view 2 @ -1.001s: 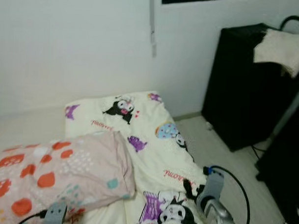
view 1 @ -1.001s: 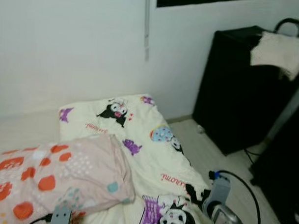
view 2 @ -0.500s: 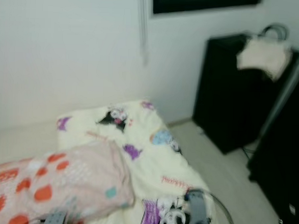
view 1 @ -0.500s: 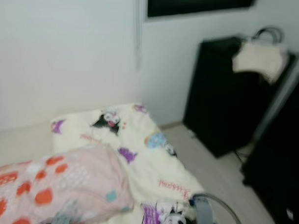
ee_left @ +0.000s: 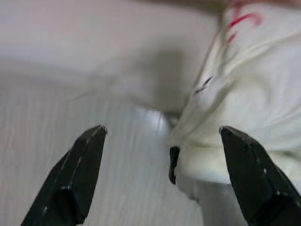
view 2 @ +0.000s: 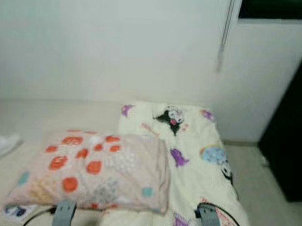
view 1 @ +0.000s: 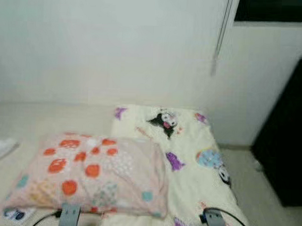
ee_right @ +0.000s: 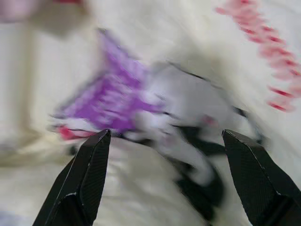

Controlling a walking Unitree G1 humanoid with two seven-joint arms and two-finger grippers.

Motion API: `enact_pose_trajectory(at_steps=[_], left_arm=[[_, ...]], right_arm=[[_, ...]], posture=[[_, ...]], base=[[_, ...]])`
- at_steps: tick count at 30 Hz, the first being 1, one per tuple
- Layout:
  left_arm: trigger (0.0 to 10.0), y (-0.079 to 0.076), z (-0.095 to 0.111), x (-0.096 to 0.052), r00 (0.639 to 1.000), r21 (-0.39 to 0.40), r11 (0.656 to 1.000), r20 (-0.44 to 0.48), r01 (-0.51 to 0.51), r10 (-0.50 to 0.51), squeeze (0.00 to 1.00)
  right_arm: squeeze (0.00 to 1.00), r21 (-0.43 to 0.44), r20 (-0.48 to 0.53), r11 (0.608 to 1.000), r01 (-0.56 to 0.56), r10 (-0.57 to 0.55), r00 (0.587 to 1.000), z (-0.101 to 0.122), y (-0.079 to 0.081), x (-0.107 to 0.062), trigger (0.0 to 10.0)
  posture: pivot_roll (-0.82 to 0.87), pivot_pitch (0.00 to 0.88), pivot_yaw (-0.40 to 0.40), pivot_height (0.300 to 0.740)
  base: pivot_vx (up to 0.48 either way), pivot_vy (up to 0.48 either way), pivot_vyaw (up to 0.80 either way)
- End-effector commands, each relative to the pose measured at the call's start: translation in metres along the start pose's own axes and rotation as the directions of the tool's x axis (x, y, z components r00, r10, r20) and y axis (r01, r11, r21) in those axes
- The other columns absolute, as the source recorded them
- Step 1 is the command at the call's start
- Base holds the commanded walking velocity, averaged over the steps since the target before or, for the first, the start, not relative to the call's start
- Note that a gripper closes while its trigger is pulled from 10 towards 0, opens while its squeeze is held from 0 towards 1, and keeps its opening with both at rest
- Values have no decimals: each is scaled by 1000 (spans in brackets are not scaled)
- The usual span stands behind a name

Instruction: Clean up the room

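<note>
The room looks only partly tidied, judging by how things lie. A pink pillow (view 1: pixel 91 178) with orange spots lies on the near left, its right edge overlapping a cream blanket (view 1: pixel 189 149) printed with cartoon figures, which runs from the far wall toward the near right. Neither looks straightened: the blanket's near part bunches in folds in the right wrist view, and the pillow sits askew across it. A small white cloth (view 1: pixel 1 147) lies apart at the far left on the bed. A dark cabinet (view 1: pixel 286 147) stands at the right.

The left tool (ee_left: pixel 162 176) is spread wide and empty, low over the floor beside the blanket's edge. The right tool (ee_right: pixel 164 181) is likewise spread and empty, hovering close over the blanket's purple print.

Nothing is held, so the picking up or straightening of the bedding and the stray cloth seems yet to be done.
</note>
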State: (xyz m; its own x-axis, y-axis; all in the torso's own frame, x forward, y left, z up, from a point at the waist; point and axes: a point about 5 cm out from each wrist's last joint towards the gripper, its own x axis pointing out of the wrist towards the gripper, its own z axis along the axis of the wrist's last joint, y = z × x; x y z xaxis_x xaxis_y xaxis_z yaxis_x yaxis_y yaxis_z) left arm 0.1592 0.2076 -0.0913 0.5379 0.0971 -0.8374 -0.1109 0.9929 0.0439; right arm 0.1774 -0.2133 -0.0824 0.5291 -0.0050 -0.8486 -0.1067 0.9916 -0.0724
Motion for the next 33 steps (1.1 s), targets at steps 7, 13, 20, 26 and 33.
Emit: enact_pose_trajectory(at_steps=[7,13,20,26,33], left_arm=[[10000,4,-4,-1,1000,14,1000,-25,-7,7,0],[10000,3,-4,-1,1000,17,1000,-31,-1,2,0],[10000,2,-6,-1,999,16,1000,-43,5,-4,0],[10000,2,-9,-1,999,18,1000,-50,5,-4,0],[10000,3,-10,-2,999,19,1000,-54,5,-4,0]], right_arm=[[0,36,-41,999,-10,11,999,-11,4,-1,10000],[0,45,-52,999,-14,16,999,-14,5,-1,10000],[0,58,-72,998,-15,19,997,-21,6,-2,10000],[0,65,-79,998,-13,19,997,-23,6,-3,10000],[0,70,-79,997,-18,23,997,-23,7,-3,10000]], posture=[[-129,0,43,740],[-128,0,43,740],[-127,0,44,740],[-125,0,43,740],[-125,0,44,740]], base=[[0,0,788],[0,0,791],[0,0,790],[0,0,788],[0,0,788]])
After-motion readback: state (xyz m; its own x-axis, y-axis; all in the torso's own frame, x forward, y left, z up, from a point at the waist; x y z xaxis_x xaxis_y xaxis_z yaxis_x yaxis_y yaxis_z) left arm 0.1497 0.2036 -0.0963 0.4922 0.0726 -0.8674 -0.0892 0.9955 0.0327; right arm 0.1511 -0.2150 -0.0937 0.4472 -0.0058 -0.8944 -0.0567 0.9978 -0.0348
